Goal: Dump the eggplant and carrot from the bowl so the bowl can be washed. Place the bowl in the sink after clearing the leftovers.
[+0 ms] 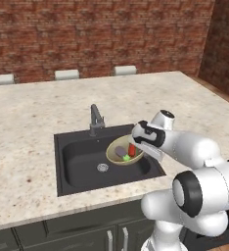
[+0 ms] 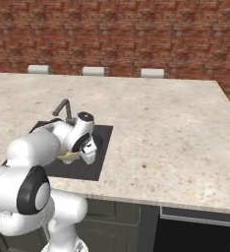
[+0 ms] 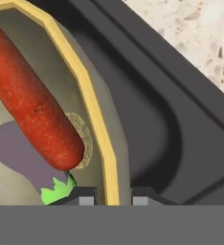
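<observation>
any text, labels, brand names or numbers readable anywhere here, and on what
None: no view shows any readable text.
The bowl, carrot and eggplant are plain, with no label or print.
The sink, faucet, stone counter and brick wall bear no words, numbers or signs.
The gripper, shut on the bowl's rim, bears no marking either.

Carrot (image 3: 35, 100) on eggplant (image 3: 23, 153) in bowl (image 3: 92, 100)

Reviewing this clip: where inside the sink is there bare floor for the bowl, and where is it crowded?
The sink floor is bare on its left half, around the drain and below the faucet. The right side is crowded: the bowl, tilted and holding the carrot and eggplant, hangs there with the gripper shut on its rim beside the right wall.
</observation>
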